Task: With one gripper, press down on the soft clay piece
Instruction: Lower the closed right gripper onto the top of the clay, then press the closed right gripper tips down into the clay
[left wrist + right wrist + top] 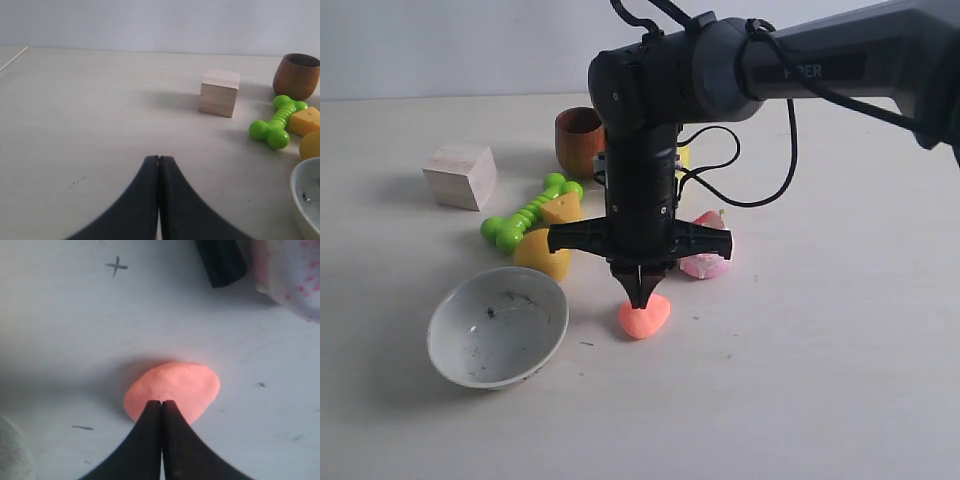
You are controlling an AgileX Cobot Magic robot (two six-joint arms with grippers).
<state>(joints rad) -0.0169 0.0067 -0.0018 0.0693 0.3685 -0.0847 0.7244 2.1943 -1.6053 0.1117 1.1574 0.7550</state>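
Nearest in the exterior view: white bowl (510,320), scuffed inside, on the counter (820,350), front left. Just beside it to the right is the orange clay piece (650,318), out in the open. The right claw (642,300) points straight down, fingers pressed together, tips on top of the clay. It pinches nothing.

The right wrist view confirms this: shut tips meet the clay near its middle. It also shows pen marks on the counter that the exterior view misses.

The left claw (158,159) shows only in the left wrist view: fingers pressed together, empty, bare counter ahead. No clay in that view.

Behind the clay the arm and crossbar partly hide a pink-white lump (708,262) on the right and yellow pieces (542,255) on the left. Further back are a green bone toy (530,215), a pale wood block (460,175) and, farthest, a brown wooden cup (578,138). Nothing sits between claw and clay.
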